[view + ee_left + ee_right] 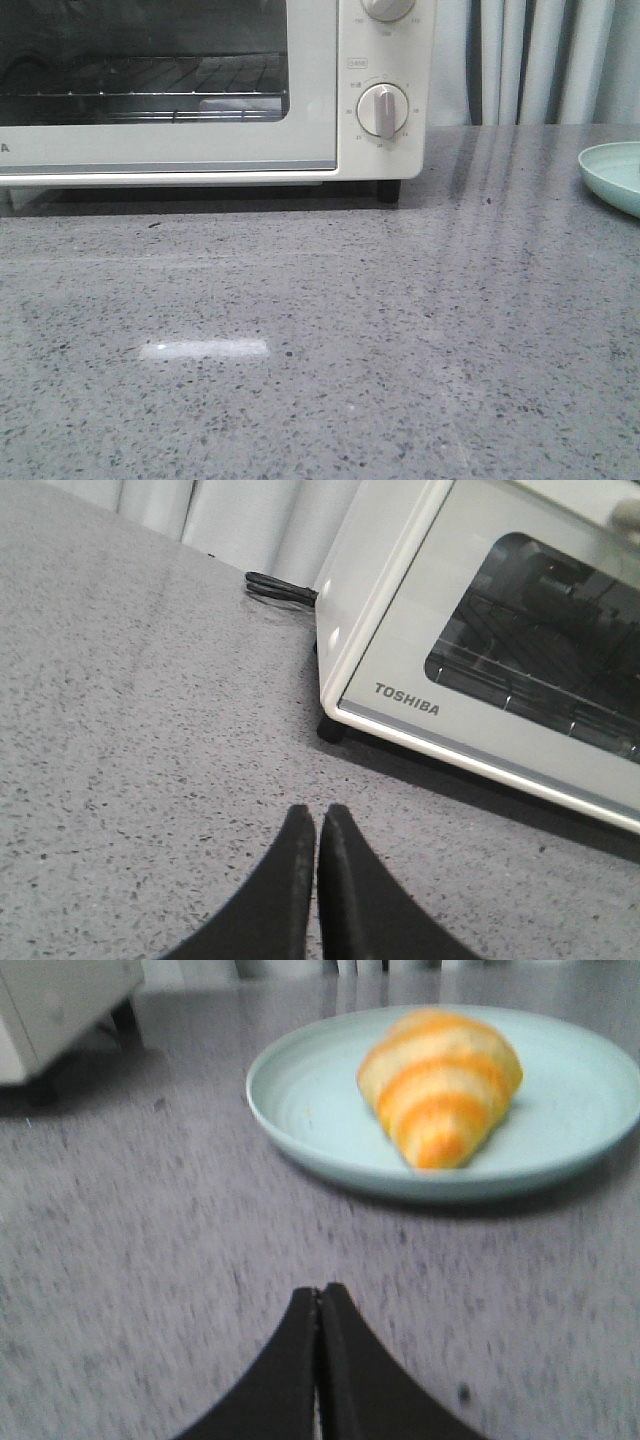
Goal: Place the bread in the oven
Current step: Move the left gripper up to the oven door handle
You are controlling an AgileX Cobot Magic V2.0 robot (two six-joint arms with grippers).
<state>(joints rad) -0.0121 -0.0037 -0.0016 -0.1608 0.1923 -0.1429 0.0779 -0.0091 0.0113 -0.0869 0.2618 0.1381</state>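
**Grey counter, shut oven, bread not picked up yet**

Grey speckled counter [400,330] with not much going on. The bread [440,1085] sits on a pale green plate [310,1110] off to the robot's right, well apart from the oven [380,150], whose glass door [500,680] looks fully closed.

Both grippers are pinched together and holding nothing: the left gripper [318,825] hovers near the oven's front corner, the right gripper [320,1305] points at the plate from a short way off.

My take: the door has to drop open first, so the left arm should spread its fingers and go for the handle. Right one needs to open wide before closing on the roll's fat middle, gently, since that crust looks slippery.

Hard to see: the handle is cut off everywhere, the front camera only catches the plate's rim, and the right wrist shot is blurry. Can't tell what the pale thing on the rack [150,95] is.
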